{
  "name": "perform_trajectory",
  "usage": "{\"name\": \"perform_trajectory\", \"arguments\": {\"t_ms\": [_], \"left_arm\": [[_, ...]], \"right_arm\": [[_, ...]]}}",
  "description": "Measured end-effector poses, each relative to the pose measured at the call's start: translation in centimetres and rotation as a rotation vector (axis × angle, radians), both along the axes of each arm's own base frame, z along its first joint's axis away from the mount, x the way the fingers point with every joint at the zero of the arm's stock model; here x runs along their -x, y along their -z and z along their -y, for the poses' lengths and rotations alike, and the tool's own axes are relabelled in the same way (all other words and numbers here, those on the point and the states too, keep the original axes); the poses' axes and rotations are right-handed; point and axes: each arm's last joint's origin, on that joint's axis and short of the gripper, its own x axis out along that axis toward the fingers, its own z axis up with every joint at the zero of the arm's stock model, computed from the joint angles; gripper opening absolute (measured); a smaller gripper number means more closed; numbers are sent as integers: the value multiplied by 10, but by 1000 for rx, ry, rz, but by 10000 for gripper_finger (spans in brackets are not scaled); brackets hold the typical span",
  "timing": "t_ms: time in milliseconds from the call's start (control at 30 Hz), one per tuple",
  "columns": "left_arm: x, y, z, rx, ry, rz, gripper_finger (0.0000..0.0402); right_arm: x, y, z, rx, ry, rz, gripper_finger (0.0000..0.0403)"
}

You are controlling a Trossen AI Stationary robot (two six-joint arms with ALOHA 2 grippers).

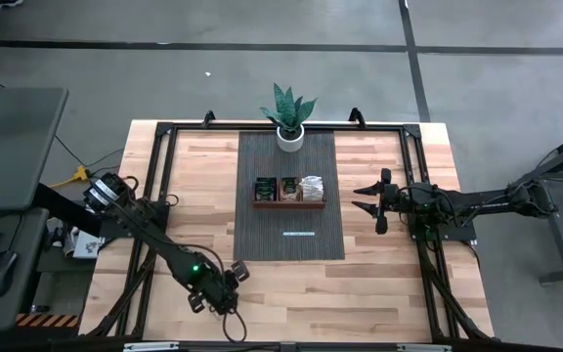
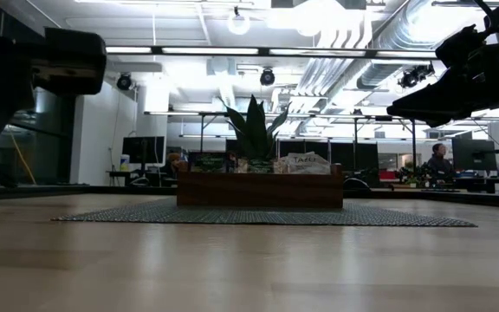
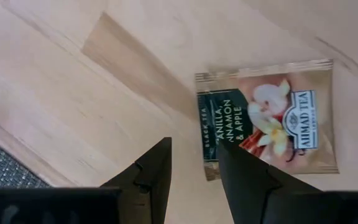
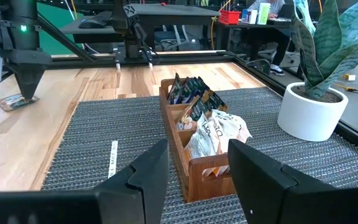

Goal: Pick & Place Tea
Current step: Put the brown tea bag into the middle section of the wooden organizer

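One orange-and-white tea packet (image 3: pixel 272 121) lies flat on the bare wood near the table's near edge, left of the mat. My left gripper (image 3: pixel 193 165) points down right over it, open with a narrow gap, and one finger (image 3: pixel 241 177) covers the packet's dark edge. The right wrist view shows the same left gripper (image 4: pixel 27 93) above that packet (image 4: pixel 10 101). Several more packets (image 4: pixel 213 127) stand in the brown wooden tray (image 1: pixel 289 203) on the grey mat. My right gripper (image 1: pixel 368 198) hovers open, level, right of the tray. My left gripper comes from above, pointing down, with one finger over the packet's dark edge (image 3: pixel 211 146) and the other over bare wood. I cannot tell whether that finger touches the packet, which lies flat on the table.
A potted green plant (image 1: pixel 289 112) stands at the mat's far end behind the tray. A small white label (image 1: pixel 299 234) lies on the mat (image 1: pixel 262 235) nearer than the tray. Black frame rails (image 1: pixel 164 156) run along the table's sides. Bare wood spreads left and right of the mat.
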Motion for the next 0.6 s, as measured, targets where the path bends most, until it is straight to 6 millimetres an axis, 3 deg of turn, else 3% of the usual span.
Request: {"name": "perform_trajectory", "arguments": {"t_ms": [167, 433, 600], "left_arm": [[1, 0, 0, 15, 2, -18, 139], [1, 0, 1, 29, -10, -27, 224], [-5, -5, -3, 92, -9, -87, 236]], "right_arm": [[0, 0, 0, 0, 0, 0, 160], [0, 0, 0, 0, 0, 0, 158], [0, 0, 0, 0, 0, 0, 162]]}}
